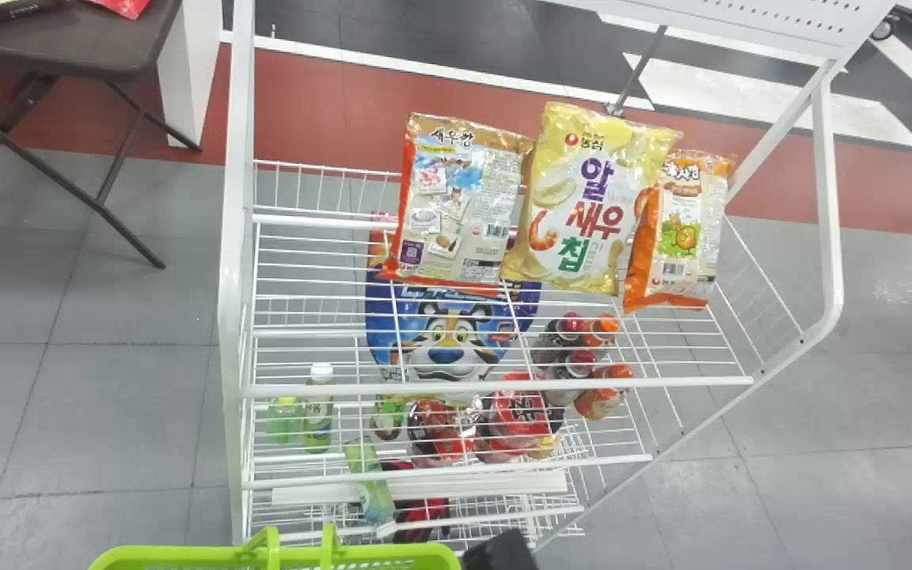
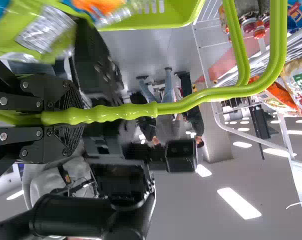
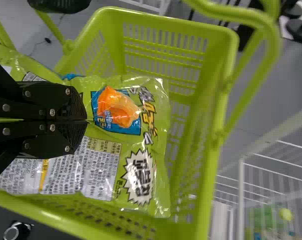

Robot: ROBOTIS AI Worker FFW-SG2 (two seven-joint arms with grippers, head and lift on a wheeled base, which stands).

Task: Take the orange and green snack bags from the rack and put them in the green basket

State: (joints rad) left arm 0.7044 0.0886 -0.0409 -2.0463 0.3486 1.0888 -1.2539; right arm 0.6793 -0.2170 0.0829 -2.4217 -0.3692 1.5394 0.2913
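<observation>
Right wrist view: the right hand (image 3: 85,120) is clenched on the green snack bag (image 3: 152,115), with the green basket (image 3: 191,60) beneath it — the left hand (image 2: 80,117) grips the basket's handle (image 2: 181,107), and 2 orange snack bags (image 1: 682,229) sit on the rack (image 1: 236,277) beyond both hands.

A yellow snack bag (image 1: 579,198) with a shrimp on it stood up high. Lower down was a big blue bag (image 1: 448,340) with a tiger face. Little bottles (image 1: 598,404) with red and orange tops were to the right of the tiger, and two red packs (image 1: 519,416) sat near them. Over on the left, a bottle (image 1: 318,412) with a white cap stood beside a small green bottle (image 1: 286,419). Farther left was a dark table (image 1: 108,55) with a shiny red bag (image 1: 119,6) on top. The floor (image 1: 108,301) was gray, with a wide red stripe (image 1: 305,111).
</observation>
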